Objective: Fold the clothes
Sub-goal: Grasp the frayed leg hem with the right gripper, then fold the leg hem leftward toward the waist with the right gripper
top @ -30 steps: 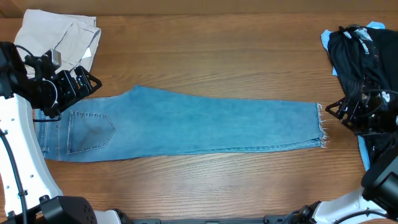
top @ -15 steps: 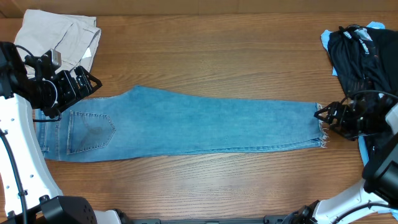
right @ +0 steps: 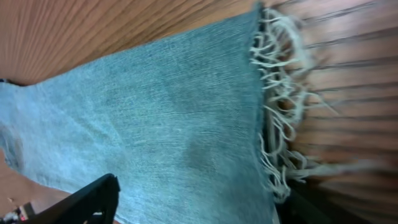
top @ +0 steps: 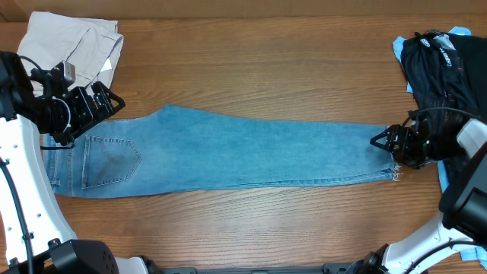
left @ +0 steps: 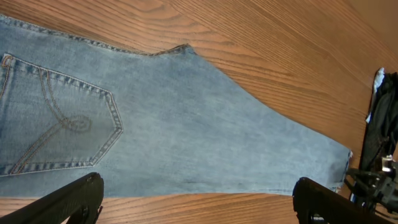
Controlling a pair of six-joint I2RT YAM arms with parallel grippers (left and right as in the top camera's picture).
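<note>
The clothes, a pair of light blue jeans (top: 228, 156), lie flat across the table, legs stacked, waist at the left and frayed hem (top: 394, 156) at the right. A stitched back pocket (left: 62, 124) faces up. My left gripper (top: 112, 101) hovers open above the waist end; in the left wrist view its fingers (left: 198, 190) are wide apart over denim and wood. My right gripper (top: 386, 148) is open at the hem. In the right wrist view (right: 199, 193), one finger is over the denim (right: 155, 112) and the other is at the fringe (right: 280, 124).
A beige garment (top: 72, 42) lies crumpled at the back left corner. A pile of black clothing (top: 441, 65) on a blue item (top: 399, 49) sits at the right edge, just behind my right arm. The wooden table (top: 266, 61) runs behind and in front of the jeans.
My right gripper has moved left from beyond the fringe to over the hem end, its jaws narrowing slightly. The left arm and the jeans have not moved.
</note>
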